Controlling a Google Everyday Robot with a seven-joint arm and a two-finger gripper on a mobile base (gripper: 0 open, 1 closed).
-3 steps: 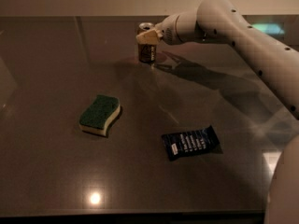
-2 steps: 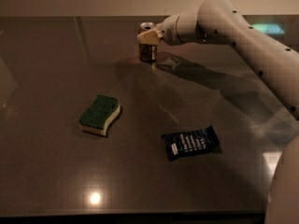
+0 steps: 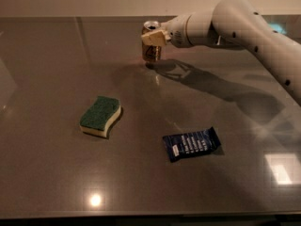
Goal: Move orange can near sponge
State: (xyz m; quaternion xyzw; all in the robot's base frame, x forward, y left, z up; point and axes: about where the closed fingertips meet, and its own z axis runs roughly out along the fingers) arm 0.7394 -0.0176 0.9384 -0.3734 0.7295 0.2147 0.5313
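The orange can [image 3: 151, 54] stands upright on the dark table [image 3: 56, 55] at the far middle, with its silver top showing. My gripper [image 3: 153, 37] reaches in from the right and sits at the can's upper part, touching or overlapping it. The sponge [image 3: 100, 116], green on top with pale yellow foam below, lies flat at the left middle, well in front of the can and to its left.
A flat dark-blue snack wrapper [image 3: 191, 144] lies front right of the sponge. My white arm [image 3: 244, 27] spans the far right of the table and casts a shadow there. A bright light reflection [image 3: 95, 200] shows near the front edge.
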